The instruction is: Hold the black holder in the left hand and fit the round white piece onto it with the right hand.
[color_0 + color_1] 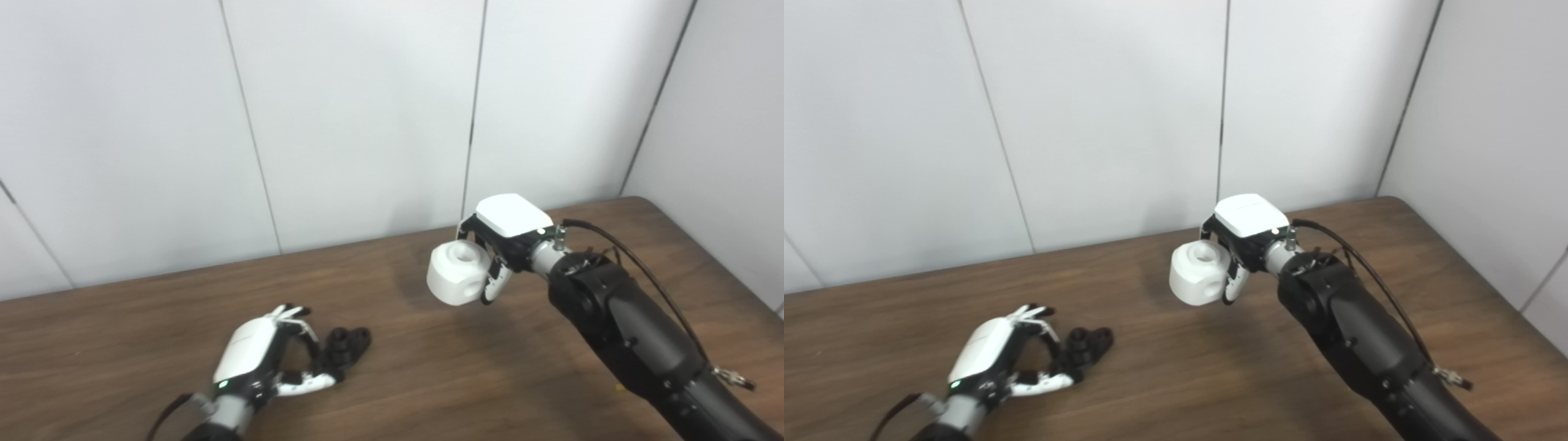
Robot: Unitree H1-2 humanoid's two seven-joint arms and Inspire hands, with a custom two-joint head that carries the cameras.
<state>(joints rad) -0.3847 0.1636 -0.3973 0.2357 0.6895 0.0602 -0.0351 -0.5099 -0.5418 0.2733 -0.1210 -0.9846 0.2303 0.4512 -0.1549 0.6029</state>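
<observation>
Gripping the round white piece at centre frame, the right hand hangs well apart, upper right of the black holder. At lower left, the left hand curls around that holder; a firm grasp cannot be confirmed.

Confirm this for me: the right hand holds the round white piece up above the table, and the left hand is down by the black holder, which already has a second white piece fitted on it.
One thing is wrong: the black holder is bare, with no white piece on it, as the left eye view shows. The rest stands: the right hand holds the round white piece above the table, and the left hand is down by the holder.
</observation>
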